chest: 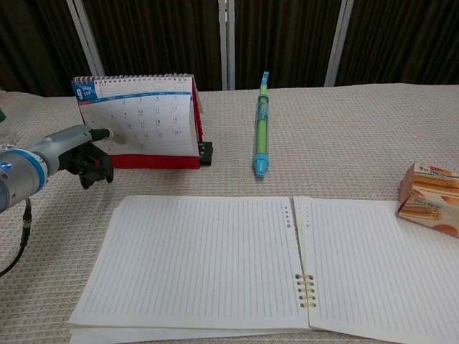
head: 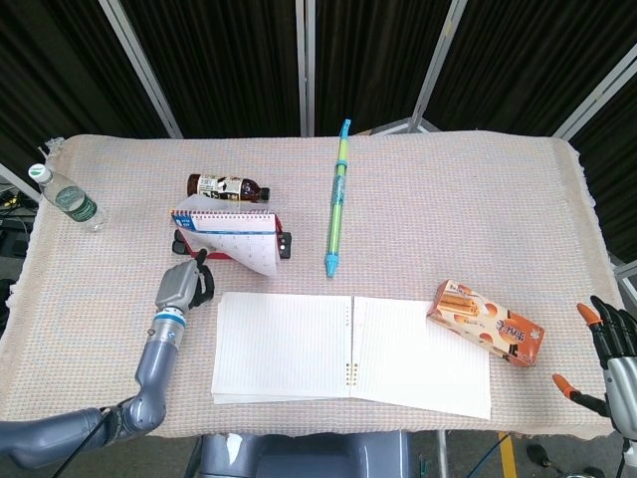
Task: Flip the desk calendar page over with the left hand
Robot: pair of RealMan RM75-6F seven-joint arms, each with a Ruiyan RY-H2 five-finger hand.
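From the head view, we saw the desk calendar standing on the left side of the counter, a little way back from the near edge. A brown bottle lay just behind it. Our left hand sat right in front of the calendar's near left corner. Most of its fingers were curled in, and one finger poked out toward the front page. The bottom of that page looked a bit lifted and bent, but we could not tell from up there if the finger was under it. Our right hand was far off at the near right edge of the counter, with its fingers spread and nothing in it.

From the chest view, the calendar stood up with its September page facing us. The left hand was at the page's left edge, and its pointing fingertip touched the paper there. The hand was not holding anything. The other fingers were tucked in below.

We think the job had only just begun. The finger had reached the page, but the page was not turned yet. It had to be lifted up and pushed over the rings at the top.
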